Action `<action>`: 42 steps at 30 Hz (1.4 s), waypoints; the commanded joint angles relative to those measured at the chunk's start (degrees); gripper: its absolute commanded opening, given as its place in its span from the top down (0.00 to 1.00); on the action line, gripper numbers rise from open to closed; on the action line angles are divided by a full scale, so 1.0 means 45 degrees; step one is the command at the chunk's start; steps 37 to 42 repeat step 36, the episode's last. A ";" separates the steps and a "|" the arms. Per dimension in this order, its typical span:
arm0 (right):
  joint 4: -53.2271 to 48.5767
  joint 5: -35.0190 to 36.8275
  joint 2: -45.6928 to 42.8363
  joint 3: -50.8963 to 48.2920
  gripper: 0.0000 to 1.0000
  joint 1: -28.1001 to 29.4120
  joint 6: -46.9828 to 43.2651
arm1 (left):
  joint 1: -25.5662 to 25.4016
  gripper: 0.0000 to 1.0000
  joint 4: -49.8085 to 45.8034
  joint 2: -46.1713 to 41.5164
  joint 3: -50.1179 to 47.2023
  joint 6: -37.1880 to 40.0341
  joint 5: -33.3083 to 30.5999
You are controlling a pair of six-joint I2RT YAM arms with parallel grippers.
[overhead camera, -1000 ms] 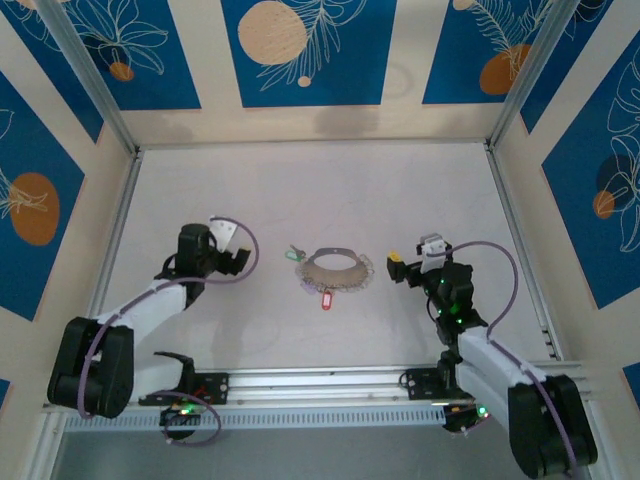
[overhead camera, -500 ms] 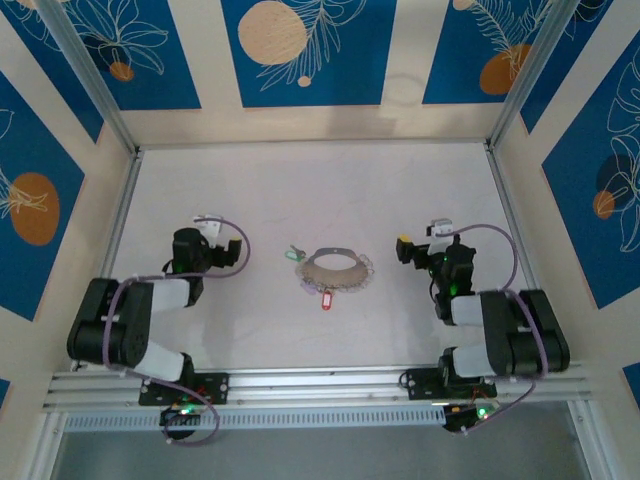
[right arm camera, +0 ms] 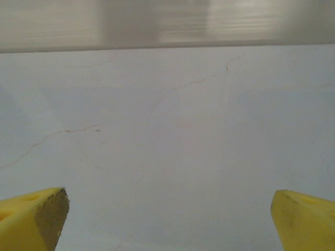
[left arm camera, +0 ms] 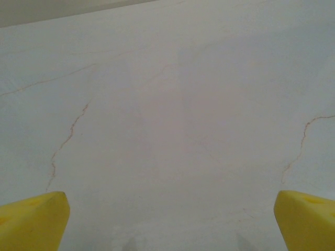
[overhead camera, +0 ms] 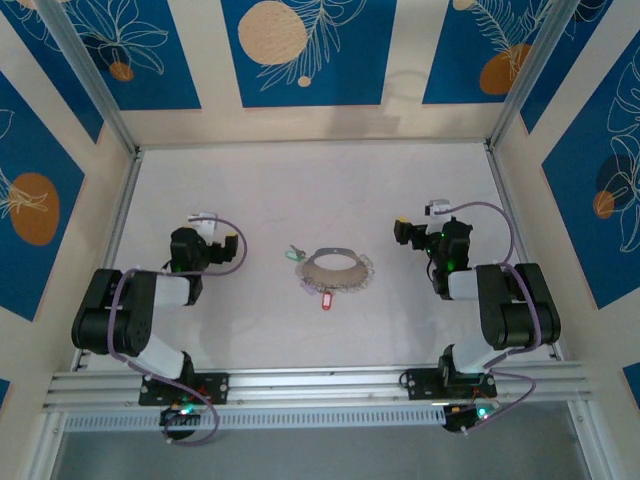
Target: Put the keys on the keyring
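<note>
Approach is the step in hand, as I judge it: nothing is gripped and no key is threaded yet. The keyring (overhead camera: 335,270) lies flat on the table (overhead camera: 300,180), a broad tan loop with a small red tag (overhead camera: 323,298) at its near rim. The key (overhead camera: 294,252), with its pale green head, lies just outside the keyring's far-left rim; whether it touches the band is too small to tell. The left gripper (left arm camera: 170,222) sits well to the left of the keyring, its yellow fingers (left arm camera: 32,219) spread wide with bare table between them, holding nothing. The right gripper (right arm camera: 170,222) sits well to the right of the keyring, likewise spread to the full, its yellow fingers (right arm camera: 303,222) apart and empty. Each wrist looks at blank table, not at the keyring.

The next move, I think, calls for one arm to come in toward the keyring, the left being on the key's side, and pinch the key by its green head, while the right steadies the keyring's right rim. The key is tiny and lies flat, so the fingers would have to close a long way and land exactly; the gap in the band must also be found, and from above I cannot make out where it is
</note>
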 commanded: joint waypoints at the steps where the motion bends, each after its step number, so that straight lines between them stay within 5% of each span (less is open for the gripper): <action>1: -0.0564 0.0214 -0.0085 0.0064 0.01 -0.0075 0.0266 | 0.0122 0.00 0.0491 -0.0061 0.0063 -0.0319 0.0069; 42: -0.0667 -0.0200 -0.0134 0.0088 0.01 -0.0030 0.0032 | 0.0127 0.00 0.0491 -0.0074 0.0063 -0.0321 0.0060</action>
